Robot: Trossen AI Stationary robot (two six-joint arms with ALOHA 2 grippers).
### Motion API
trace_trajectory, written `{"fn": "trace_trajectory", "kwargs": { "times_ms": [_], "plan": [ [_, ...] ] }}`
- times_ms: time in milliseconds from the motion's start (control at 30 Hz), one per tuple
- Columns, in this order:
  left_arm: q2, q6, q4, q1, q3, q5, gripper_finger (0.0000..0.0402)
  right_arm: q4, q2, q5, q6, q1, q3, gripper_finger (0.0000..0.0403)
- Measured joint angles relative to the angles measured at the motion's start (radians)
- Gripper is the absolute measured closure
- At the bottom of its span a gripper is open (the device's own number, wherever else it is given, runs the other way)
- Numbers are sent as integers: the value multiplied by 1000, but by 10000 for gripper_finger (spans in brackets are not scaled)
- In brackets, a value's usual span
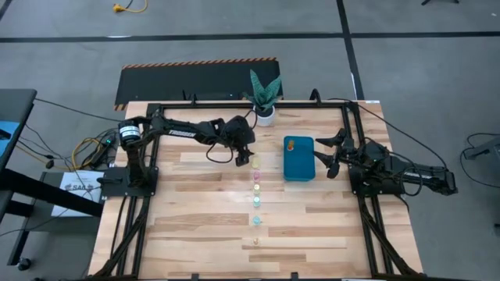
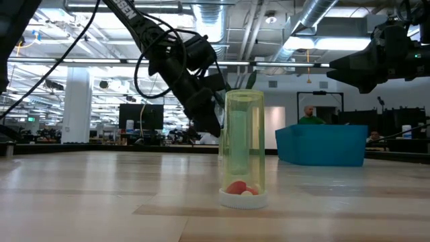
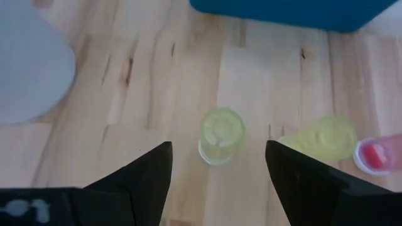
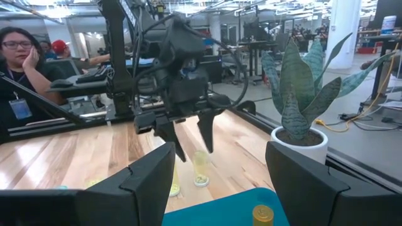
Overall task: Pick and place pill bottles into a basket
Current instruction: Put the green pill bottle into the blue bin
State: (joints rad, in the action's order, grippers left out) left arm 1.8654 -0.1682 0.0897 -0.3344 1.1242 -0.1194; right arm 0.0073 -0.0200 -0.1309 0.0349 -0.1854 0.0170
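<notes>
Pill bottles [image 1: 255,187]: row of small coloured ones upright on wooden table [image 1: 195,226], left of teal basket [image 1: 298,160]; one orange-capped bottle [image 1: 291,144] lies inside. Left gripper [image 1: 245,158] hovers over the row's far end, fingers partly open, empty. Right gripper [image 1: 328,156] beside basket, partly open, empty. Arm lettering reads "TROSSEN".

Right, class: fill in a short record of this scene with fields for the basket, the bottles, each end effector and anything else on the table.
basket: teal-blue basket, one orange bottle already inside
bottles on table: a row left of the basket, standing upright
left end effector: open, hovering over the pale green bottle at the row's far end
right end effector: open, beside the basket, holding nothing
other: potted plant at the table's far edge
</notes>
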Motion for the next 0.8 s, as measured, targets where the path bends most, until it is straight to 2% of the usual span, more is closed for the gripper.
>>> {"fn": "trace_trajectory", "kwargs": {
  "times_ms": [367, 533, 633, 800],
  "plan": [
    [7, 3, -49, -1, 1, 10, 157, 0, 0, 0, 0, 0, 0, 159],
    [7, 22, -70, -1, 1, -30, 159, 0, 0, 0, 0, 0, 0, 159],
    [17, 24, -68, 1, 1, -34, 174, 0, 0, 0, 0, 0, 0, 159],
    [30, 24, -74, 5, 3, -41, 226, 0, 0, 0, 0, 0, 0, 159]
  ]
}}
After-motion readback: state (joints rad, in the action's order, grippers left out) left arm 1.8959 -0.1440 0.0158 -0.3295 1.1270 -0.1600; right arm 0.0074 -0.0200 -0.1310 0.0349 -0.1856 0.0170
